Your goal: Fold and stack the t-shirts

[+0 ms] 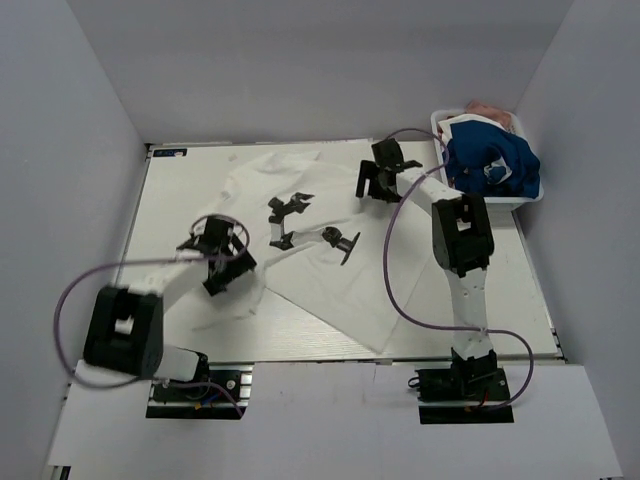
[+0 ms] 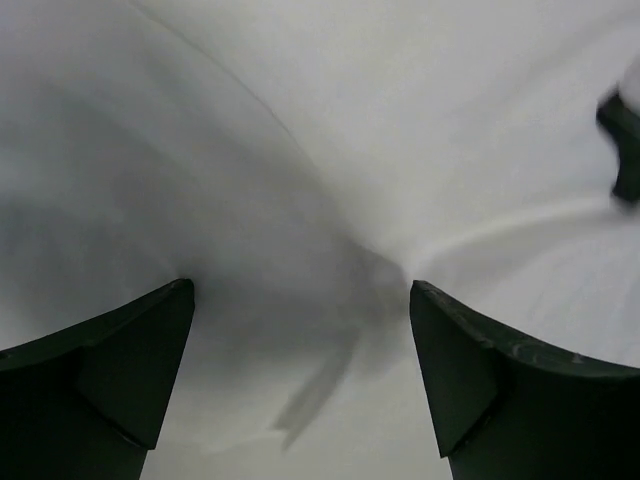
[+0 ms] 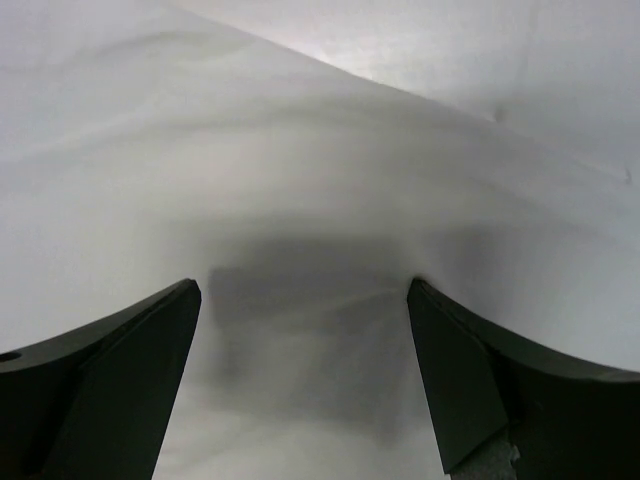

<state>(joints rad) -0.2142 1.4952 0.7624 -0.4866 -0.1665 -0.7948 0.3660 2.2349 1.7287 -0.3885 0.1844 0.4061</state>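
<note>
A white t-shirt (image 1: 300, 270) with a black-and-grey chest print (image 1: 300, 222) lies spread across the table. My left gripper (image 1: 222, 272) is open, low over the shirt's left part; white cloth (image 2: 300, 200) fills its view between the fingers (image 2: 120, 370). My right gripper (image 1: 372, 186) is open over the shirt's far right part; white cloth (image 3: 300, 200) lies under its fingers (image 3: 470, 380). A royal blue t-shirt (image 1: 495, 165) and a white one (image 1: 470, 125) lie in the basket at the far right.
The white basket (image 1: 530, 198) stands at the table's far right corner, with a pinkish cloth (image 1: 495, 110) at its back. Grey walls close the table on three sides. Purple cables (image 1: 395, 280) loop beside both arms.
</note>
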